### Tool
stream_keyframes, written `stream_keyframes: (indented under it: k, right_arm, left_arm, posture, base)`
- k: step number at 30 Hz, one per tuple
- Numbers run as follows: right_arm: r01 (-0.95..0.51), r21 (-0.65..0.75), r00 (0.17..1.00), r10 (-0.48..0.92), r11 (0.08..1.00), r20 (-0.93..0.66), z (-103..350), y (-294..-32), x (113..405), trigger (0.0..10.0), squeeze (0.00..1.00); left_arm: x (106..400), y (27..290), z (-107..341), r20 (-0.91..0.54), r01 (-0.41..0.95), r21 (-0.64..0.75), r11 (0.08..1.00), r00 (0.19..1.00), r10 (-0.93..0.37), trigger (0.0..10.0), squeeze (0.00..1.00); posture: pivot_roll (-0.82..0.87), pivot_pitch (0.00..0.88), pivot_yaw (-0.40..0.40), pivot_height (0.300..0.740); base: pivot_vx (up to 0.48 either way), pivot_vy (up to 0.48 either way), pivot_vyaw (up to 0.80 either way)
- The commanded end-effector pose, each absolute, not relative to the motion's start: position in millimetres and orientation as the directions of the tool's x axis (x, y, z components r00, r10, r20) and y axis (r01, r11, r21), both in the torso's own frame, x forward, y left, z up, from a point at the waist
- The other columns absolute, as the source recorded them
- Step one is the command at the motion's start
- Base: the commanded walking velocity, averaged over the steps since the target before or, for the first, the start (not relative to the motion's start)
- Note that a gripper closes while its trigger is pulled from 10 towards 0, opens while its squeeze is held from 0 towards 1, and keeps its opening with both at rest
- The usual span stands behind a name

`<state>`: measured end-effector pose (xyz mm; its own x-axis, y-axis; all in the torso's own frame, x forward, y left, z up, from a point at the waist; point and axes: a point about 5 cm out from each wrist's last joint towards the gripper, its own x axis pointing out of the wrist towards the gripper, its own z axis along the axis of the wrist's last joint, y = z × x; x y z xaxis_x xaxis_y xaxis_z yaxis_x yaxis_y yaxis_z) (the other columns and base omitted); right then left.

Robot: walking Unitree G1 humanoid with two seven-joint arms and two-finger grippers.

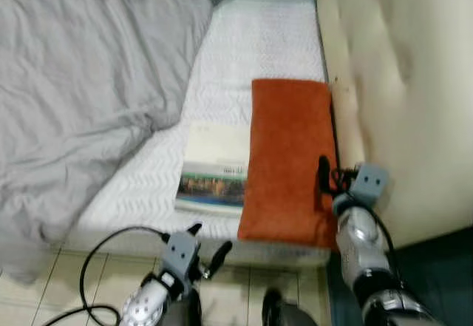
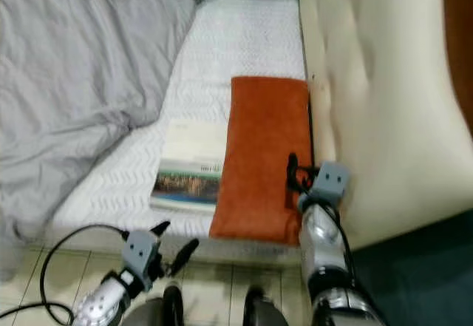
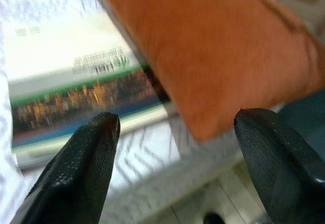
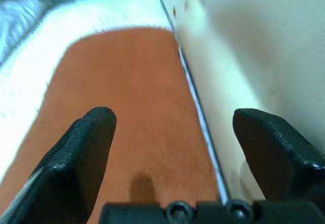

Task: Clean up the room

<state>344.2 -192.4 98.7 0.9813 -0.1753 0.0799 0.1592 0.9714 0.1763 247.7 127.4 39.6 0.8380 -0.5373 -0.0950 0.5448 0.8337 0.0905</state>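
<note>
Tidying has barely begun, I judge: my right gripper (image 4: 170,137) hangs spread wide over the plump rust-orange pillow (image 1: 290,156) beside the cream padded headboard (image 1: 399,82). My left gripper (image 3: 175,148), also wide, holds nothing before the pale paperback book (image 1: 214,165) on the white quilted mattress (image 1: 251,45).

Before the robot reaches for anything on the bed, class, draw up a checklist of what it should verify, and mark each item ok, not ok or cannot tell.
1. Right gripper open: ok, its fingers are spread above the orange pillow.
2. Left gripper open: ok, fingers apart, aimed at the book.
3. Left gripper over the mattress: not ok, it hangs before the bed's edge, over the tiled floor.
4. Book free to lift: not ok, the pillow's edge overlaps its right side.
5. Pillow clear of the headboard: cannot tell, its edge lies right along it.
6. Grey duvet out of the way: ok, bunched to the left.
</note>
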Motion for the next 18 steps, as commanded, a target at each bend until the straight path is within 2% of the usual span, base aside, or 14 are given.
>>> stream_keyframes:
  k: [1,2,3,7,8,9,10,11,13,15,18]
  right_arm:
    - [0.211,0.154,0.969,-0.227,0.965,0.092,90.1,-208.8,325.5,10.0,1.00]
    - [0.211,0.154,0.969,-0.227,0.965,0.092,90.1,-208.8,325.5,10.0,1.00]
    - [0.205,0.151,0.972,-0.220,0.967,0.085,85.0,-208.2,317.1,10.0,1.00]
    - [0.188,0.117,0.980,-0.195,0.975,0.049,67.4,-207.8,287.9,10.0,1.00]
    - [0.194,0.096,0.980,-0.198,0.976,0.031,59.6,-212.4,272.7,10.0,1.00]
    - [0.194,0.096,0.980,-0.198,0.976,0.031,59.6,-212.4,272.7,10.0,1.00]
    - [0.207,0.071,0.978,-0.208,0.976,0.003,49.8,-219.0,257.1,10.0,1.00]
    - [0.207,0.071,0.978,-0.208,0.976,0.003,49.8,-219.0,257.1,10.0,1.00]
    - [0.218,0.033,0.976,-0.218,0.975,-0.017,40.2,-226.6,237.1,10.0,1.00]
    - [0.203,0.021,0.979,-0.203,0.979,-0.028,36.9,-226.3,231.3,10.0,1.00]
    - [0.096,-0.025,0.993,-0.097,0.995,-0.066,27.8,-217.6,218.6,10.0,1.00]
  left_arm:
    - [249.0,126.8,31.7,-0.145,0.527,0.068,0.847,0.845,-0.514,10.0,0.00]
    - [249.0,126.8,31.7,-0.145,0.527,0.068,0.847,0.845,-0.514,10.0,0.00]
    - [253.2,127.7,36.2,-0.130,0.511,0.080,0.856,0.857,-0.499,10.0,0.00]
    - [267.3,131.0,52.7,-0.067,0.472,0.094,0.876,0.881,-0.468,10.0,0.00]
    - [270.5,136.5,59.3,-0.047,0.442,0.084,0.893,0.897,-0.439,10.0,0.00]
    - [270.5,136.5,59.3,-0.047,0.442,0.084,0.893,0.897,-0.439,10.0,0.00]
    - [273.3,143.4,64.1,-0.031,0.408,0.065,0.911,0.913,-0.407,10.0,0.00]
    - [273.3,143.4,64.1,-0.031,0.408,0.065,0.911,0.913,-0.407,10.0,0.00]
    - [273.2,147.3,69.9,-0.007,0.394,0.053,0.918,0.919,-0.394,10.0,0.00]
    - [273.9,147.0,71.2,-0.003,0.391,0.054,0.919,0.920,-0.391,10.0,0.00]
    - [277.0,140.7,76.0,0.012,0.383,0.059,0.922,0.923,-0.385,10.0,0.00]
  posture:
    - [0.05,0.023,-0.097,0.740]
    - [0.05,0.023,-0.097,0.740]
    - [0.04,0.000,-0.099,0.740]
    - [0.03,0.000,-0.099,0.740]
    - [0.03,0.000,-0.099,0.740]
    - [0.03,0.000,-0.099,0.740]
    - [0.03,0.000,-0.096,0.740]
    - [0.03,0.000,-0.096,0.740]
    - [0.03,0.000,-0.093,0.740]
    - [0.02,0.000,-0.090,0.740]
    - [0.01,0.000,-0.084,0.740]
  base:
    - [0.000,0.000,0.00]
    - [0.000,0.000,0.00]
    - [0.000,0.000,0.00]
    - [0.000,0.000,0.00]
    - [0.000,0.000,0.00]
    - [0.000,0.000,0.00]
    - [0.000,0.000,0.00]
    - [0.000,0.000,0.00]
    - [0.000,0.000,0.00]
    - [0.000,0.000,0.00]
    - [0.000,0.000,0.00]
